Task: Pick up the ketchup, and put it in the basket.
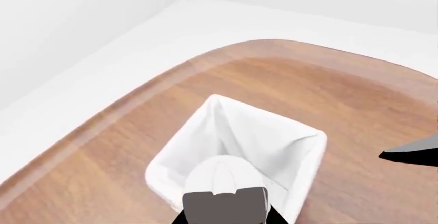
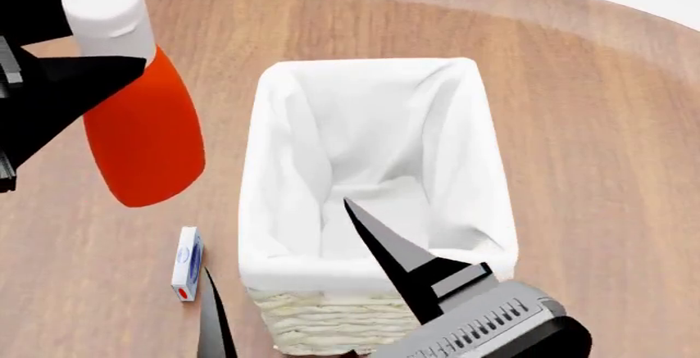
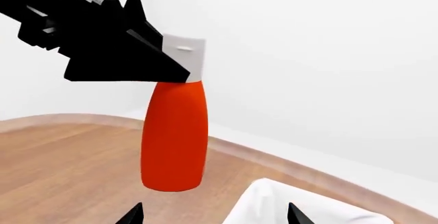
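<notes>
Surface: wooden table (image 2: 612, 129) with rounded edge, white surround beyond.
Ketchup (image 2: 143, 129): hanging clear of the table, left of the basket, cap uppermost and tilting left.
Left gripper (image 2: 82, 51): clamping the ketchup at the neck just under the white cap.
Basket (image 2: 328, 325): sitting mid-table, white liner (image 2: 372, 137) folding over the rim.
Right gripper (image 3: 212, 216): hovering near the basket's near edge, fingers spreading wide, holding nothing.
Small box (image 2: 187, 264): lying just left of the basket.

You can't read any text here; the print on the small white box (image 2: 187, 263) is too blurred.
</notes>
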### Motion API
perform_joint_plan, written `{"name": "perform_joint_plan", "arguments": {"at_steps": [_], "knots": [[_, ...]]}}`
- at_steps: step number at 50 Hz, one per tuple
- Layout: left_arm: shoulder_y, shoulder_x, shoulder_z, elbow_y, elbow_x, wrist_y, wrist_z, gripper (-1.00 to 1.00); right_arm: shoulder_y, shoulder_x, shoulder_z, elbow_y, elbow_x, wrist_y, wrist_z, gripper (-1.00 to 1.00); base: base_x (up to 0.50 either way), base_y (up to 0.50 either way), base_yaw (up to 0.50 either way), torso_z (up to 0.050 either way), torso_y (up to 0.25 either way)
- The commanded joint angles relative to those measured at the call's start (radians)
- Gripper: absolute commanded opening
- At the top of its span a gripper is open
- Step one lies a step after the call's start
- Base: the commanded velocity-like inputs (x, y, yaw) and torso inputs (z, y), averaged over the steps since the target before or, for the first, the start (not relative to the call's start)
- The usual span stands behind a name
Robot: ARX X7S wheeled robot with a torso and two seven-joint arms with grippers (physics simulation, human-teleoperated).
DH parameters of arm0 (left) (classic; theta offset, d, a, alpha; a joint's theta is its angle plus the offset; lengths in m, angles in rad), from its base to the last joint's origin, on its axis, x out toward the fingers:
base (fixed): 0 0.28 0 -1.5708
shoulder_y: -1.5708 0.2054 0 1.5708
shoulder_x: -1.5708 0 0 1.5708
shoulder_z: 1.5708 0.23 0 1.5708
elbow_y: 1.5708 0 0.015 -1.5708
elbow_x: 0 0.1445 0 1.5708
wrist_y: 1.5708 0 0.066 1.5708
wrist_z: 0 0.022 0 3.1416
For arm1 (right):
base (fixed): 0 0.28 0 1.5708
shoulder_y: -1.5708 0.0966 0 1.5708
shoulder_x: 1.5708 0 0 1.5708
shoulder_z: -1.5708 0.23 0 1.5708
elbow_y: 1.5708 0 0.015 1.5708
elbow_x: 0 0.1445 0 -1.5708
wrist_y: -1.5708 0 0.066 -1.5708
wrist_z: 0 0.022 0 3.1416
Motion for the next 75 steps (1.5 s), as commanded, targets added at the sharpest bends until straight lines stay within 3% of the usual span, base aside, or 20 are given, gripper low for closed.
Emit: {"name": "perform_joint_plan", "arguments": {"at_steps": [1,21,75], "knots": [[0.005,0.001,0.001,0.006,0.000,0.012,-0.007,-1.00,0.018,-0.051,-0.014,0.036,0.003,0.000,-0.010,1.00,0.00,0.00,0.00,0.000,0.000],[0.008,0.003,0.005,0.008,-0.013,0.023,-0.019,-1.00,0.043,-0.138,-0.031,0.050,0.009,0.021,-0.003,1.00,0.00,0.00,0.00,0.000,0.000],[0.044,-0.010,0.007,0.034,-0.055,0.062,-0.040,-1.00,0.072,-0.224,-0.031,0.177,-0.013,0.003,-0.062,1.00,0.00,0.00,0.00,0.000,0.000]]}}
